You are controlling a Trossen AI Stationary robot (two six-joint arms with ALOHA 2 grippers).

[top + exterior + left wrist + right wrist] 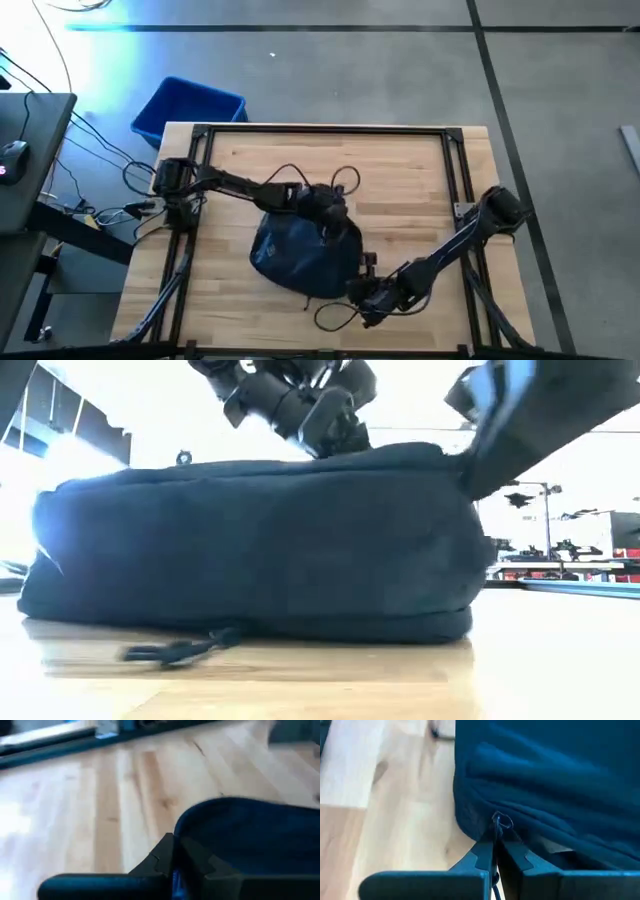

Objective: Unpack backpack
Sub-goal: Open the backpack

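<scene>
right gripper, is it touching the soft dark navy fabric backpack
Touching. The right wrist view shows the right gripper shut on a small metal zipper pull at the backpack's edge.

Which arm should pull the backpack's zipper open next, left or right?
Probably the right. The right gripper is shut on the zipper pull at the backpack edge, while the left gripper pinches the fabric rim, likely bracing.

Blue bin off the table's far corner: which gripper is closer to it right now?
Left. The left gripper sits on the backpack's far edge, toward the blue bin. The right gripper is at the backpack's near right edge, farther away.
</scene>
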